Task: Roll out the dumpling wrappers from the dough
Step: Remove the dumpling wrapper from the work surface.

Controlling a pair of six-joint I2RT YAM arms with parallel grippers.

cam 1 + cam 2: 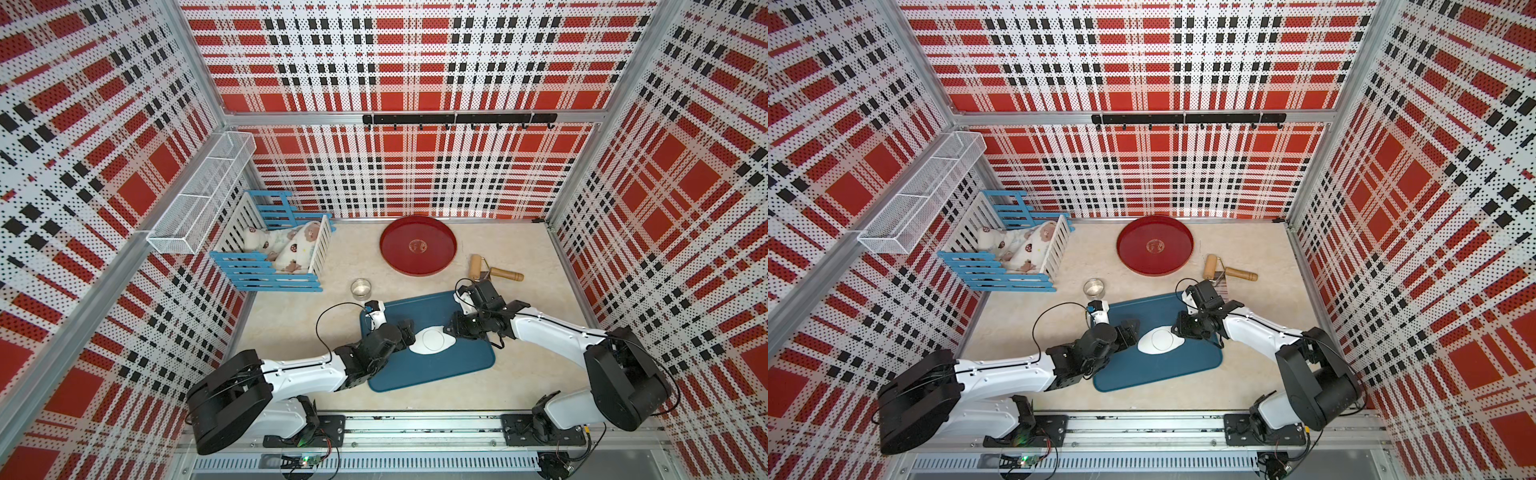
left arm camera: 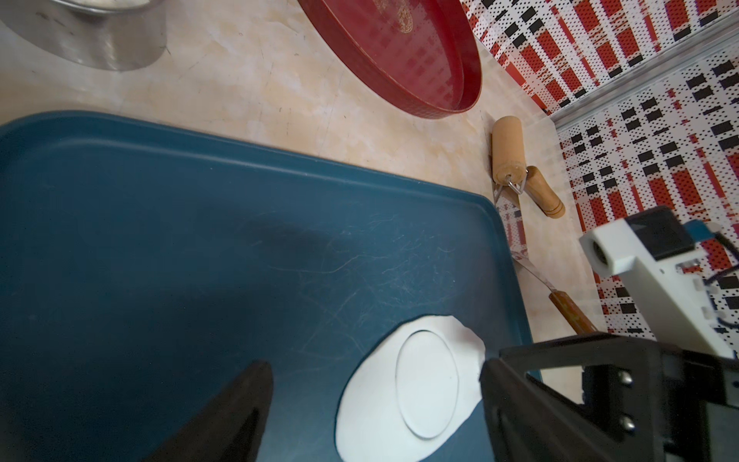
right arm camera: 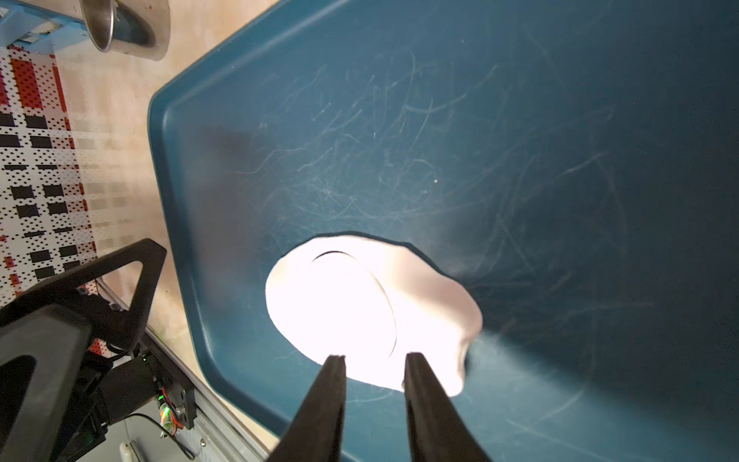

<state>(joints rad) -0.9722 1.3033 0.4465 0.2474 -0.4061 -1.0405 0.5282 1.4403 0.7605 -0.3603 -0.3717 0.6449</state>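
Right gripper (image 3: 374, 358), fingers slightly apart, tips at the edge of the flattened dough (image 3: 432, 312) on a blue tray (image 3: 520, 120). Left gripper (image 2: 374, 364) spread wide at the opposite edge. A round dumpling wrapper (image 3: 352, 304) is cut within the dough.

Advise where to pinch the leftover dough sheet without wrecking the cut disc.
Pinch the dough at its wide end lobe, outside the cut wrapper, coming in low from the right gripper's side. The margin is wide there, and the sheet lies flat on the tray, so peeling an edge probably works best.
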